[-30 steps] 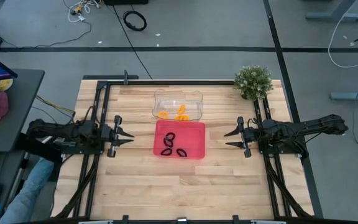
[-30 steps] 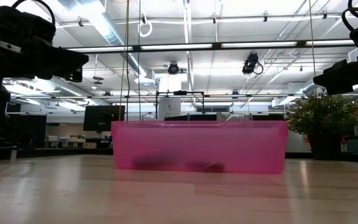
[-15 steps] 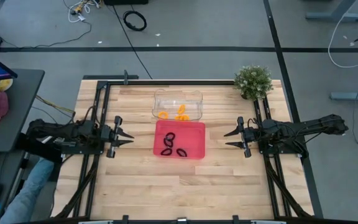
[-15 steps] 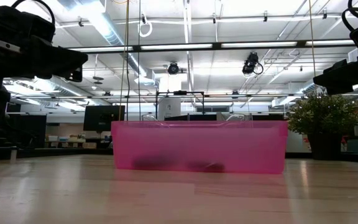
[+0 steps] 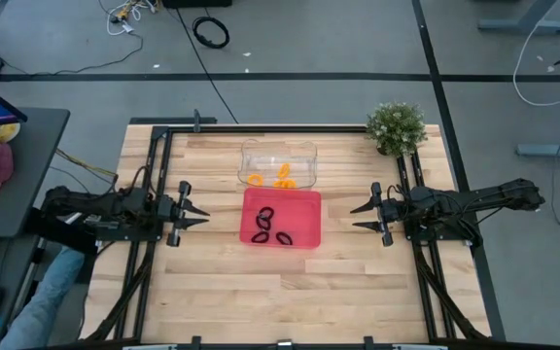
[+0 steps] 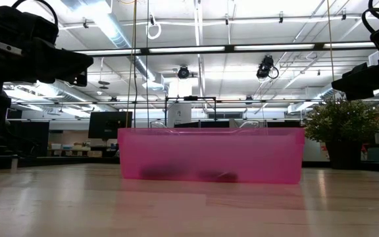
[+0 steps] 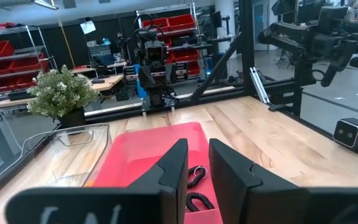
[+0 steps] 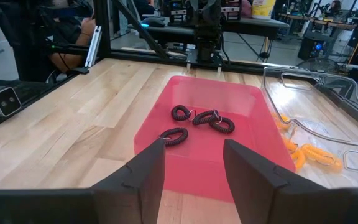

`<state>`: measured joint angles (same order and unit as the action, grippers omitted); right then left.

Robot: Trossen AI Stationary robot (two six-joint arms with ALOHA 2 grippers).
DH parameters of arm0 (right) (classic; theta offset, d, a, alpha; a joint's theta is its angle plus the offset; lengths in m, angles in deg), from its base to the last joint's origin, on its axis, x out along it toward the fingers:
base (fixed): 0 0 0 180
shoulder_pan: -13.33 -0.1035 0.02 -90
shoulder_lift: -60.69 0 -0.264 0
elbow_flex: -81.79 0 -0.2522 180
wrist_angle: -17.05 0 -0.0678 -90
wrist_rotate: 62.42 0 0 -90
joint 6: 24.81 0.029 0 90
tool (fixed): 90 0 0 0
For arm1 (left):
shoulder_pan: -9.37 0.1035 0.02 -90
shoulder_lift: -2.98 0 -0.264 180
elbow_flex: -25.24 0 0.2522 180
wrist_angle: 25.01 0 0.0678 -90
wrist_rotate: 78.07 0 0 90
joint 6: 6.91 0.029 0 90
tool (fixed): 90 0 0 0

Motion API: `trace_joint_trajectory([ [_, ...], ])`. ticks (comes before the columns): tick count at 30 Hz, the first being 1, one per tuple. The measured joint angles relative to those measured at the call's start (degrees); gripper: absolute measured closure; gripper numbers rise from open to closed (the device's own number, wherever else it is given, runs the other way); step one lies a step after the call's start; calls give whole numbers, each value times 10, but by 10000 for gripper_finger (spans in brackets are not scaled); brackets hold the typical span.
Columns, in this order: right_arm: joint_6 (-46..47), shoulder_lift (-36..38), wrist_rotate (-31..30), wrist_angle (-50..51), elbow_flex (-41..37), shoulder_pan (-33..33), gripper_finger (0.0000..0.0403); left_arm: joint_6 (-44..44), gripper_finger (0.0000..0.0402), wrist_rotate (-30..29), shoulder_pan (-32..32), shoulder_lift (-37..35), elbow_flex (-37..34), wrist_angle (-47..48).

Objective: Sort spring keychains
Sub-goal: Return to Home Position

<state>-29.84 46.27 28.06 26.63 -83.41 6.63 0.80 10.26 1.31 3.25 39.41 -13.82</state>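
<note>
High view: black spring keychains [image 5: 285, 236] lie in the pink tray [image 5: 305, 208], orange keychains [image 5: 283, 178] in the clear bin [image 5: 278, 147]. Left gripper [image 5: 202, 215] and right gripper [image 5: 355, 218] flank it, fingers apart, empty.

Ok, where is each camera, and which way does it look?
High view: above the table, looking straight down; left gripper and right gripper flank the pink tray.
Low view: at tabletop height, facing the tray's wall; arms at top corners.
Left wrist view: on the left arm, past its fingers toward the right arm.
Right wrist view: mirrored, facing the left arm.
Both wrist views share the black keychains.
</note>
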Motion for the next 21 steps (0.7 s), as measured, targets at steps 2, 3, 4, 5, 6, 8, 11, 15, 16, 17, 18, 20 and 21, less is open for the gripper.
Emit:
trace_joint_trajectory([
  [2, 0, 0, 0, 0, 0, 0, 237, 0, 333, 0, 0, 0, 0, 0],
  [3, 0, 0, 0, 0, 0, 0, 237, 0, 333, 0, 0, 0, 0, 0],
  [4, 0, 0, 0, 0, 0, 0, 237, 0, 333, 0, 0, 0, 0, 0],
  [5, 0, 0, 0, 0, 0, 0, 237, 0, 333, 0, 0, 0, 0, 0],
  [6, 0, 0, 0, 0, 0, 0, 237, 0, 333, 0, 0, 0, 0, 0],
  [8, 0, 0, 0, 0, 0, 0, 237, 0, 333, 0, 0, 0, 0, -1],
  [11, 0, 0, 0, 0, 0, 0, 237, 0, 333, 0, 0, 0, 0, -1],
  [15, 0, 0, 0, 0, 0, 0, 237, 0, 333, 0, 0, 0, 0, -1],
  [16, 0, 0, 0, 0, 0, 0, 237, 0, 333, -1, -2, 1, 0, -2],
  [17, 0, 0, 0, 0, 0, 0, 237, 0, 333, -2, -6, 1, 0, -2],
  [18, 0, 0, 0, 0, 0, 0, 237, 0, 333, -2, -12, 1, 0, -2],
  [20, 0, 0, 0, 0, 0, 0, 237, 0, 333, -1, -26, 1, 0, -2],
  [21, 0, 0, 0, 0, 0, 0, 237, 0, 333, -1, -31, 1, 0, -2],
])
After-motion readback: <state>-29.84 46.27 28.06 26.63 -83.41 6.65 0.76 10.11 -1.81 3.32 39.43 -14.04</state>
